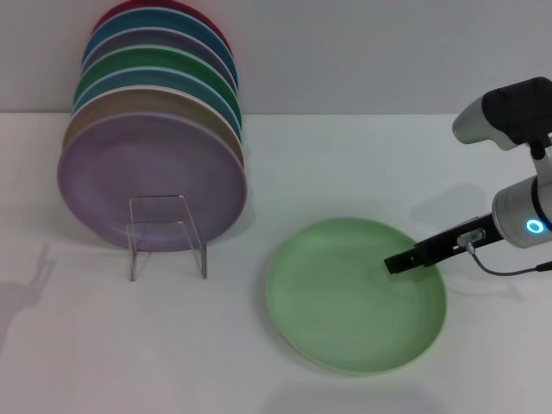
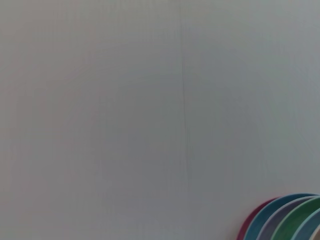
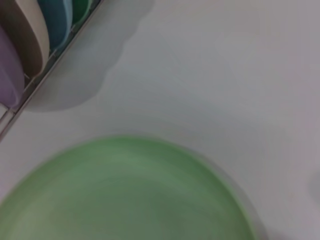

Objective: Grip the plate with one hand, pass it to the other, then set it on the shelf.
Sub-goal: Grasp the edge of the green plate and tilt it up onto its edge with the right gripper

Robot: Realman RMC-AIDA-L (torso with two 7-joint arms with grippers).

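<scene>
The pale green plate (image 1: 354,297) lies flat on the white table, right of centre. It also fills the near part of the right wrist view (image 3: 120,195). My right gripper (image 1: 398,260), slim and black on a grey-white arm with a blue ring light (image 1: 535,227), reaches in from the right, its tip over the plate's right side. Whether it touches the plate I cannot tell. The wire shelf (image 1: 168,233) stands at the left. My left gripper is out of view.
Several plates stand on edge in a row behind the shelf's wire front frame, a lilac plate (image 1: 151,181) foremost. Their tops show in the left wrist view (image 2: 287,220) against a bare wall. The row's edge shows in the right wrist view (image 3: 30,45).
</scene>
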